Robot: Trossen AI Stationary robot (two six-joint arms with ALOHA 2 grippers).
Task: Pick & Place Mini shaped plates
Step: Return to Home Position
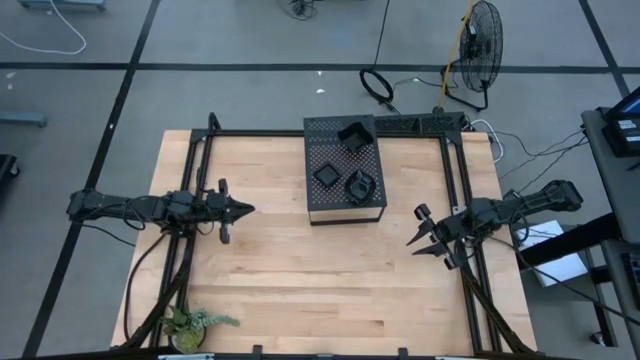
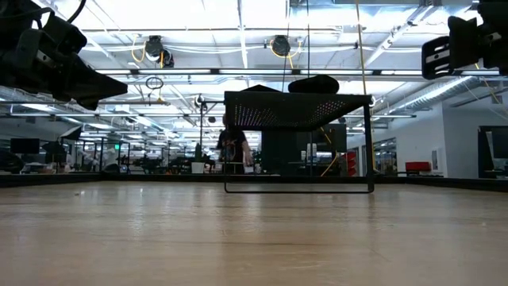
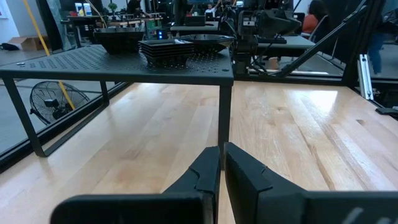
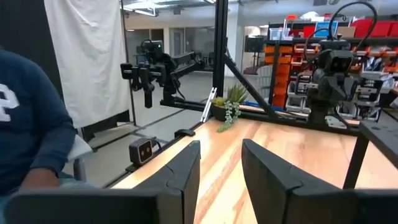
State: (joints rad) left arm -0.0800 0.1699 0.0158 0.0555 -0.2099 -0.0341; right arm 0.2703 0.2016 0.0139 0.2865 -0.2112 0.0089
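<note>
From my station the wooden table (image 1: 300, 290) offers plenty of bare board. The whole half away from the shelf lies open between the two arms, with only the small green plant (image 1: 195, 322) at the corner on the left arm's side. The black perforated shelf (image 1: 320, 198) stands at the middle of the opposite edge. The mini shaped plates (image 1: 327, 175) are all on top of it in three groups, one toward a back corner and two side by side nearer the open board. The left gripper (image 1: 240, 209) hangs over the board left of the shelf, well apart from it, fingers pressed together to a point. The right gripper (image 1: 416, 229) hangs to the shelf's right, near the table edge, fingers spread and holding nothing. Black frame rails (image 1: 452, 165) run just inside both side edges. In the low view the shelf top is edge-on, so I see only dark humps above it and can't tell plate shapes, and both arms are cut off at the upper corners. In the left wrist view one neat stack reads clearly, while the plates behind it overlap and I can't count them. A person's blue sleeve (image 4: 31, 124) crowds into the right wrist view, and its white lettering is cut off, so I can't read it.
</note>
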